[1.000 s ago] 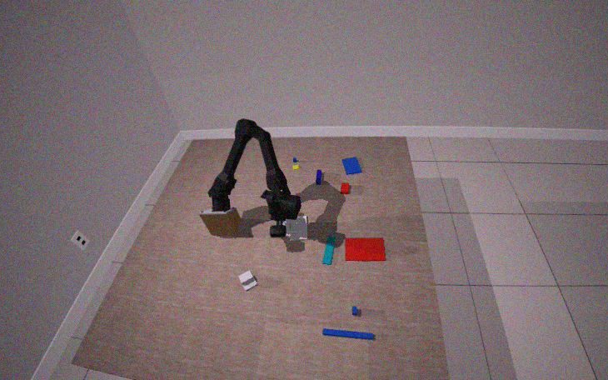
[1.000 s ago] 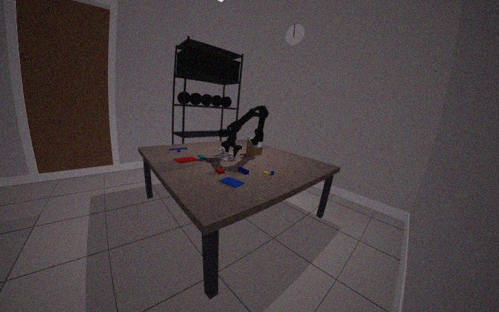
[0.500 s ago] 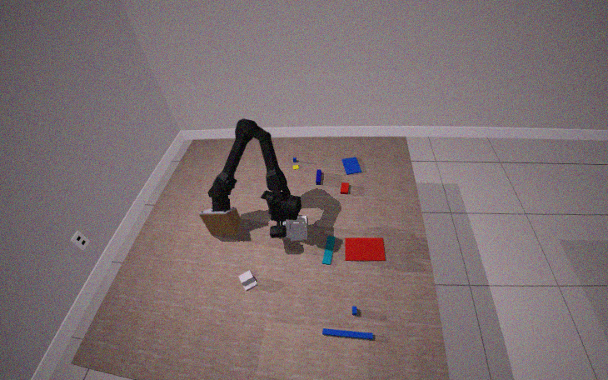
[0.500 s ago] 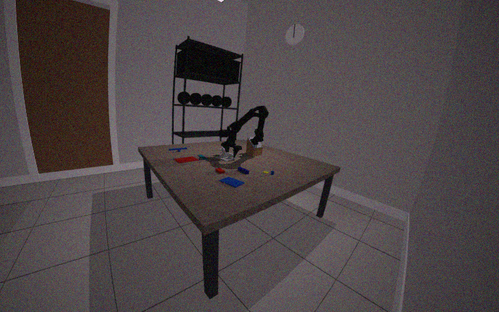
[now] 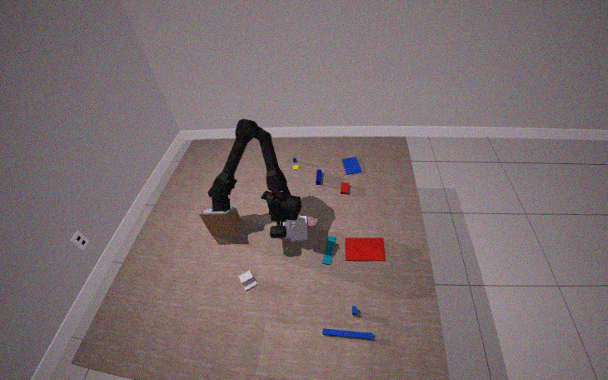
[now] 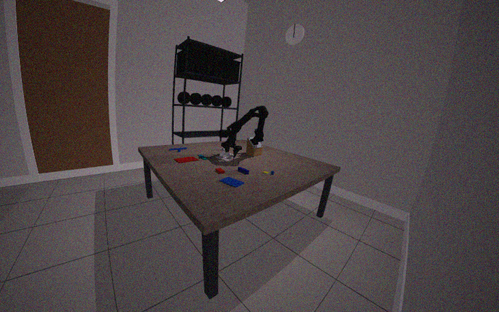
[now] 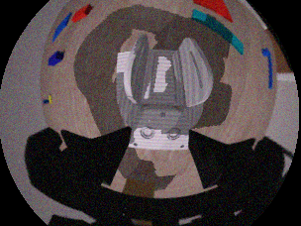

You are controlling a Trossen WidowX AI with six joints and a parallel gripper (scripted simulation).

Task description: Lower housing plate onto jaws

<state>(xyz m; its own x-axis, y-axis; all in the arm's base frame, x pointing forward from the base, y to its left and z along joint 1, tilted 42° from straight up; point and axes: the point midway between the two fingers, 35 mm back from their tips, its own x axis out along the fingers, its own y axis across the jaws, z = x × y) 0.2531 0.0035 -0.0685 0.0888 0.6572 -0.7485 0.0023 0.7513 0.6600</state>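
Observation:
My gripper (image 7: 158, 131) is shut on a pale plate (image 7: 159, 144), which I take to be the housing plate. Two round features and small holes show on it. Just ahead of it is the grey jaw assembly (image 5: 296, 230) (image 6: 226, 156), with a curved left jaw (image 7: 141, 61) and right jaw (image 7: 197, 74) standing either side of a ribbed grey part (image 7: 170, 84). The jaws look leaned rather than squared up. The stubs and the contact under the plate are not clear, so I cannot tell whether it is seated or level.
A teal strip (image 5: 328, 250) (image 7: 218, 31) and a red plate (image 5: 365, 249) (image 6: 186, 159) lie beyond the assembly. A white slotted block (image 5: 247, 280) lies toward the front. A blue bar (image 5: 347, 334), a blue plate (image 5: 351, 165) and a red block (image 5: 345, 188) lie farther out. A brown block (image 5: 221, 222) stands at the arm's base.

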